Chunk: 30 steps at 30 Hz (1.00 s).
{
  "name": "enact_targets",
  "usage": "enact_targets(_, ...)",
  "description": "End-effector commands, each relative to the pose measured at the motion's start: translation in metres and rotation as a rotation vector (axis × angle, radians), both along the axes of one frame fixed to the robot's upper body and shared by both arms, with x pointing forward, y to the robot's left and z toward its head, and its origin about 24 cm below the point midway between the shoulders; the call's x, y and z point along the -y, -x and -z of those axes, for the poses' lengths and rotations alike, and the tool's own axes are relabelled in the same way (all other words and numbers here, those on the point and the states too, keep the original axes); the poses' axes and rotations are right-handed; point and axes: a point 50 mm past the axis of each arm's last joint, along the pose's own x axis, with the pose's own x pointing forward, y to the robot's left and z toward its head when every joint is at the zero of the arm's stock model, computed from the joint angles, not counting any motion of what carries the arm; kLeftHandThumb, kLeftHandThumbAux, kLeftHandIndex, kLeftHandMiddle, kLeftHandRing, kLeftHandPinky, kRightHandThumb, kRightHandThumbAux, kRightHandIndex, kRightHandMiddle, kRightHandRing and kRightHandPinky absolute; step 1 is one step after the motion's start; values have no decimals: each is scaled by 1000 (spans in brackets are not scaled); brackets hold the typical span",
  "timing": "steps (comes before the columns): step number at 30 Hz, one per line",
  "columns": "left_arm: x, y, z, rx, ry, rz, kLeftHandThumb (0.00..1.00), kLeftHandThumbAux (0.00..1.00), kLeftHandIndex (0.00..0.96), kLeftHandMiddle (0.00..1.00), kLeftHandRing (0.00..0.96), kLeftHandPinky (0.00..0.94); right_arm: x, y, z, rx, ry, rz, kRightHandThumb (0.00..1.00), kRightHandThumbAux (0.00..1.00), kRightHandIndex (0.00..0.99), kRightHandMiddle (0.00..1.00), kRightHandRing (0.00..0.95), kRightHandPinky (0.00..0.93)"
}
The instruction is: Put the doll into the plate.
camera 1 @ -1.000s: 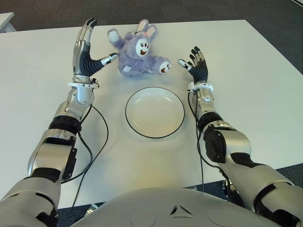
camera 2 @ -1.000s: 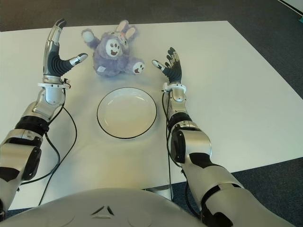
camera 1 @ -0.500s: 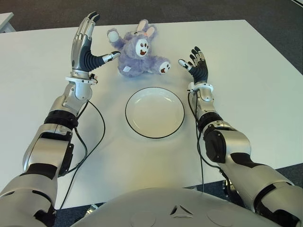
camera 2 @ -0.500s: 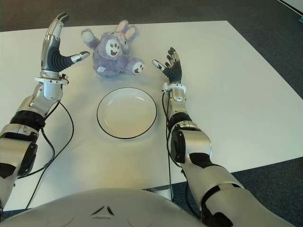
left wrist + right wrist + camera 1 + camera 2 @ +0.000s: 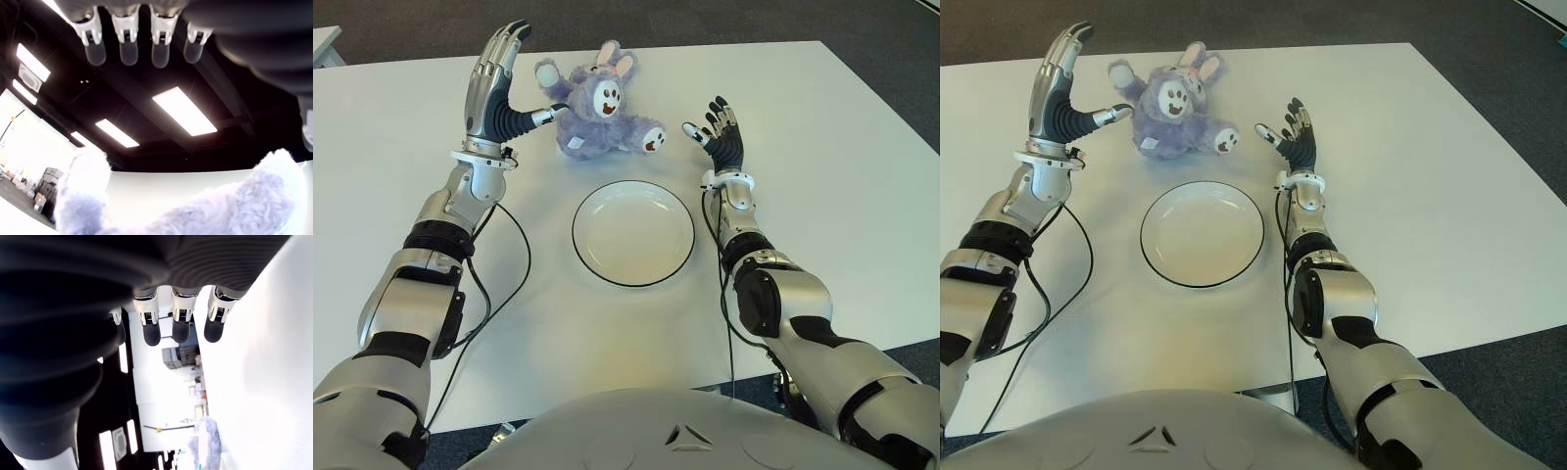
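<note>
Purple doll [image 5: 600,106] between spread robot hands, beyond plate [image 5: 633,232].

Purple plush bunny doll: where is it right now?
The purple plush bunny doll lies on the white table, beyond the empty white plate, between the open left hand and open right hand.

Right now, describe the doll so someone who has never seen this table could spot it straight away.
On the white table, look past the far rim of the round white plate, between the robot's open left hand and open right hand. The doll lies there: a fluffy purple bunny with pink-lined ears and white foot soles, the only soft, coloured thing around.
</note>
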Motion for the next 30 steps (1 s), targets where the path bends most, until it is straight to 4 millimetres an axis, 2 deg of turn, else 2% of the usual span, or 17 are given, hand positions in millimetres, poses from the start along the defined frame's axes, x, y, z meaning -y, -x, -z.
enact_targets(1,0,-2,1,-3,-36,-12,0,364,0,98,54,0,-4,12,28,-101,-38,3,45,804,24,22,15,37)
enact_targets(17,17,-4,0,-39,-10,105,5,343,0,59,42,0,-4,12,28,-99,-40,5,45,806,26,25,21,49)
enact_targets(30,22,-4,5,-75,2,144,41,356,0,55,43,0,-5,12,28,-99,-43,10,51,810,28,30,26,57)
